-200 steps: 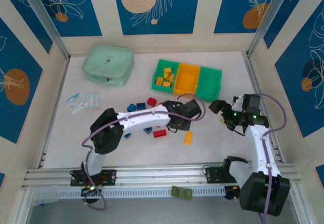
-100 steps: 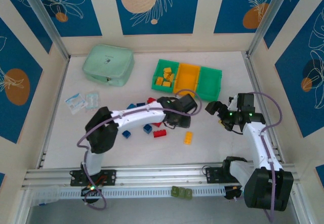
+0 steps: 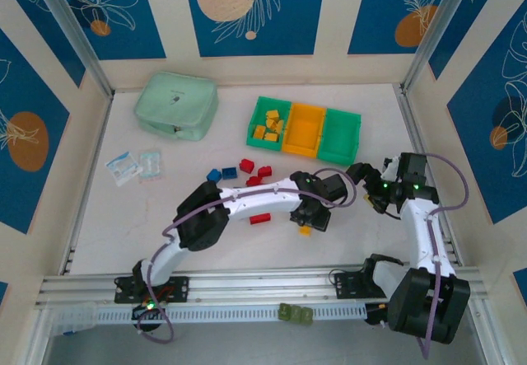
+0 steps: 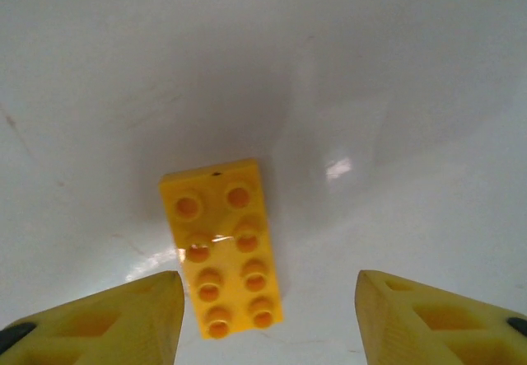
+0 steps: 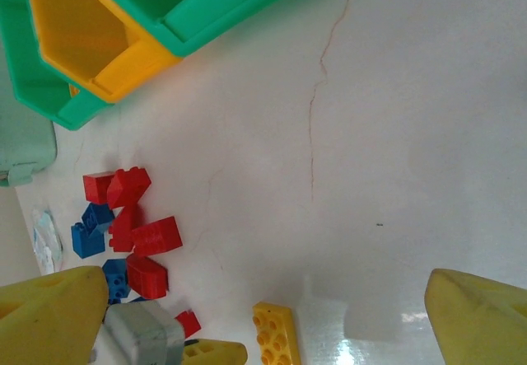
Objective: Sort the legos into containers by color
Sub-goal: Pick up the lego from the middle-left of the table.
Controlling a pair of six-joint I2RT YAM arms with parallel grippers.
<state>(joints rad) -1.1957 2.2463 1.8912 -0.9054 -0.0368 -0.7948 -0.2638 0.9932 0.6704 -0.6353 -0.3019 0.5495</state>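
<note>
Left fingers (image 4: 107, 324) stand partly open and grip nothing. A yellow lego (image 4: 222, 245) lies flat on the white bench (image 4: 395, 93), studs up, in the gap between their tips and touching neither. From above, it shows at the left arm's wrist, well apart from the containers (image 3: 306, 128) at the far side. The left green bin (image 3: 258, 111) already holds several yellow legos (image 3: 270, 126), while the orange one and the right green bin (image 3: 339, 134) look bare. Red legos (image 3: 245, 166) and blue legos (image 3: 216, 174) lie loose on the bench beyond the left arm. Right fingers (image 5: 49, 315) are spread wide and empty, above the bench near the yellow lego. A mint case (image 3: 176, 105) sits at the far left.
</note>
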